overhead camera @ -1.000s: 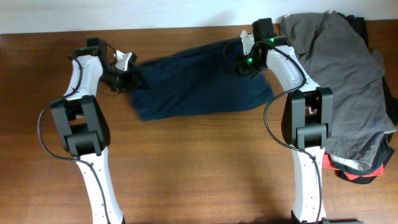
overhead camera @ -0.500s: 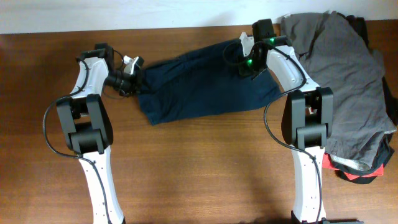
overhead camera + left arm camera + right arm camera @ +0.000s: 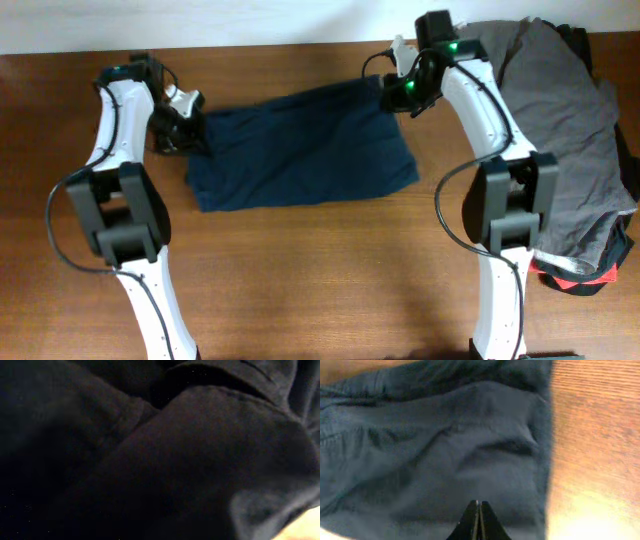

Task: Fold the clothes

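Observation:
The clothes, dark navy shorts (image 3: 300, 150), lie spread flat across the back middle of the wooden table. At their left edge is my left gripper (image 3: 188, 128), shut on the cloth. Its fingers are hidden in the left wrist view, which dark fabric (image 3: 200, 450) fills. My right gripper (image 3: 392, 92) is at the shorts' upper right corner. In the right wrist view its tips (image 3: 479, 504) are pressed together above the blue fabric (image 3: 445, 450), holding nothing. The cloth's side edge runs down the right of that view, beside bare table (image 3: 590, 435).
A large grey garment (image 3: 565, 120) is heaped at the right of the table, just behind the right arm. A red-and-black item (image 3: 575, 282) pokes out under its front end. The table's back edge meets a white wall (image 3: 250, 25).
The left arm has swung left and the shorts have slid left with it after a short shift right. The left jaws have closed on the cloth's left edge.

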